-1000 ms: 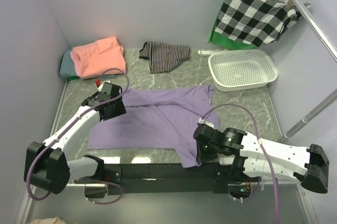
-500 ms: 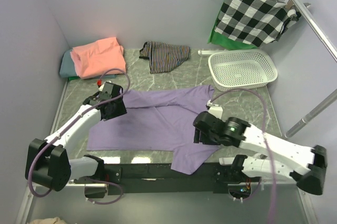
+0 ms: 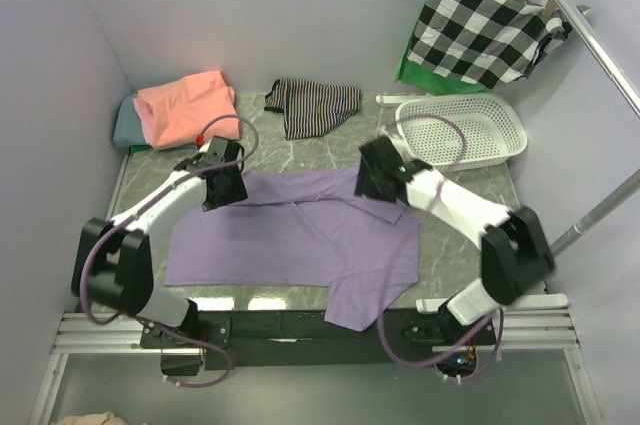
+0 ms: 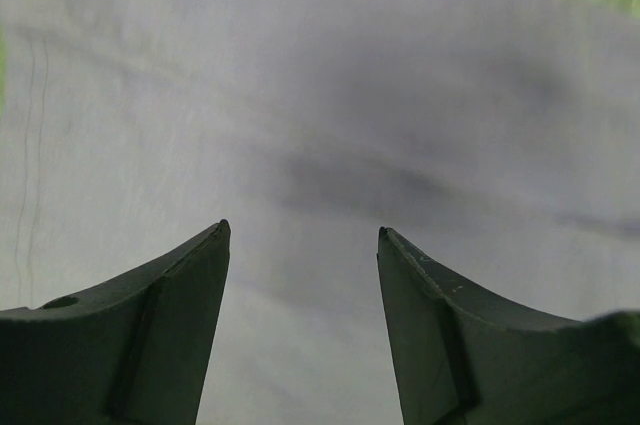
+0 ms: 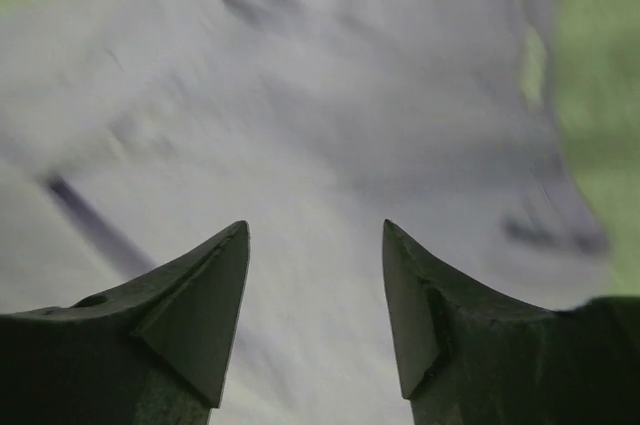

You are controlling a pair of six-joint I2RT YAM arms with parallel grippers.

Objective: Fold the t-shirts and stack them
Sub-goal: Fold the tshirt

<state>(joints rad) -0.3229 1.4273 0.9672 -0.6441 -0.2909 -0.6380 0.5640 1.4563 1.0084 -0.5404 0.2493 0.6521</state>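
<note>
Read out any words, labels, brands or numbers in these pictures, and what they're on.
None can be read: the lavender-purple t-shirt, salmon-pink t-shirt, white plastic basket and black-and-white checked cloth show no print, and both wrist views show only plain purple fabric, blurred.

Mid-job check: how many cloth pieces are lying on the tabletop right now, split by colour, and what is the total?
lavender t-shirt, spread flat: 1
salmon-pink t-shirt, folded: 1
grey-teal t-shirt, under the pink one: 1
black-and-white striped garment, crumpled: 1
Total: 4
</note>
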